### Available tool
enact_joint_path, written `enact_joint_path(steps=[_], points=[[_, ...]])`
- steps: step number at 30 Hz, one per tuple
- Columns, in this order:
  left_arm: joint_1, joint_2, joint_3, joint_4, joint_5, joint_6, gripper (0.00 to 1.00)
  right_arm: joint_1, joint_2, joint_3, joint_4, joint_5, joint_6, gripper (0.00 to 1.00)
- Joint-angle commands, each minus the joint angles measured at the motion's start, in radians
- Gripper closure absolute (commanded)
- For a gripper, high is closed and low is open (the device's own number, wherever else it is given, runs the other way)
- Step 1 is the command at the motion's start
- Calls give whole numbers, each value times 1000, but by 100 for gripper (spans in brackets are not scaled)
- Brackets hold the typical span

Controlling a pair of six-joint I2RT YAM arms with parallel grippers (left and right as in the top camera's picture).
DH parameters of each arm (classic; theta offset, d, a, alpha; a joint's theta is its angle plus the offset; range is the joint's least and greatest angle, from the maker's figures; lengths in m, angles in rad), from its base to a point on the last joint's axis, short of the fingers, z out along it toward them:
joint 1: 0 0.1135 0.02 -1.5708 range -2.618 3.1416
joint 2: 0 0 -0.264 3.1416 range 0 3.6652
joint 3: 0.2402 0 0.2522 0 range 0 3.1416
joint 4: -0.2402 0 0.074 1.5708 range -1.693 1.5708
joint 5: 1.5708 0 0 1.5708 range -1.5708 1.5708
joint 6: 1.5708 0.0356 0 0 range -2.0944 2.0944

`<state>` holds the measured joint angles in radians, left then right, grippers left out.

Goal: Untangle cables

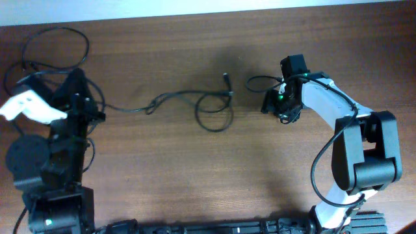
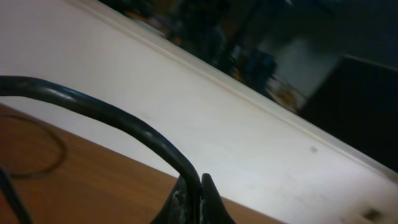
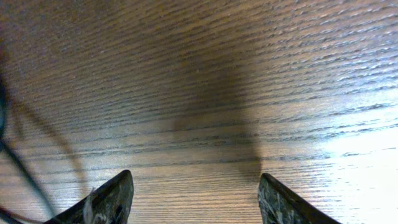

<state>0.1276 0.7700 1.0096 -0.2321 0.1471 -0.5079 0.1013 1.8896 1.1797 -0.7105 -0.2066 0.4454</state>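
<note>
Thin black cables (image 1: 179, 95): some slack on the table (image 1: 195, 182), some held up in my left gripper. One trails from the left to mid-table, curling into a loose loop (image 1: 199, 114), plug end (image 1: 226, 79) pointing far. Another, possibly separate, arcs at far left (image 1: 58, 26).

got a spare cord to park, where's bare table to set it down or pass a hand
Widest bare patch: front middle of the table, between the left arm and right arm, in front of the stretched cable. The strip behind that cable is free. Crowded: the back-left corner, where cable loops ring the left arm.
</note>
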Motion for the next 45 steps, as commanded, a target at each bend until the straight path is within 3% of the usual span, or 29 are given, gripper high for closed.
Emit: enact_joint_path(steps=[1, 2, 3, 4, 6, 8, 10, 11, 13, 16, 18, 19, 21, 22, 23, 24, 26, 29, 30, 32, 36, 40, 45], points=[[6, -12, 5, -16, 111, -135, 100, 4, -19, -3, 0, 9, 0, 36], [6, 8, 5, -17, 246, -117, 100, 4, -19, -3, 0, 9, 0, 36], [6, 86, 5, -55, 571, 32, 100, 4, -19, -3, -1, 9, 0, 36], [6, 134, 5, -141, 660, 68, 100, 4, -19, -3, -1, 9, 0, 36], [5, 309, 5, -406, 669, 56, 100, 4, -19, -3, -1, 8, 0, 37], [5, 464, 5, -512, 695, -117, 100, 4, -19, -3, -2, 9, 0, 36], [6, 597, 5, -371, 977, -137, 100, 4, -19, -3, -7, 9, 0, 36], [6, 607, 5, -283, 1047, -197, 100, 4, -19, -3, -8, 9, 0, 36], [6, 541, 9, -141, 1032, -306, 100, 4, -19, -3, -8, 9, 0, 36], [6, 347, 9, -76, 882, -444, 100, 4, -19, -3, -5, 9, 0, 36], [5, 202, 9, -83, 787, -443, 100, 4, -19, -3, -4, 9, 0, 36], [5, 138, 9, -90, 728, -387, 100, 4, -19, -3, -4, 9, 0, 36], [5, 49, 9, -241, 534, -314, 100, 4, -19, -3, -5, 9, 0, 36], [5, 19, 9, -447, 355, -313, 100, 4, -19, -3, -5, 8, 0, 36], [5, 22, 9, -554, 301, -313, 100, 4, -19, -3, -5, 8, 0, 36], [5, 39, 8, -654, 286, -313, 100, 4, -19, -3, -4, 9, 0, 36], [5, 50, 9, -673, 332, -313, 100, 4, -19, -3, -5, 8, 0, 36], [5, 48, 47, -545, 515, -313, 100, 4, -19, -3, -5, 9, 0, 36], [5, 48, 66, -493, 626, -369, 100, 4, -19, -3, -4, 9, 0, 36], [5, 48, 95, -436, 707, -486, 100, 4, -19, -3, 0, 9, 0, 36], [5, 43, 151, -450, 637, -559, 100, 4, -19, -3, 0, 9, 0, 36], [5, -56, 152, -615, 396, -575, 100, 4, -19, -3, 3, 9, 0, 36], [5, -126, 164, -399, 426, -464, 100, 4, -19, -3, 14, 8, 0, 36]])
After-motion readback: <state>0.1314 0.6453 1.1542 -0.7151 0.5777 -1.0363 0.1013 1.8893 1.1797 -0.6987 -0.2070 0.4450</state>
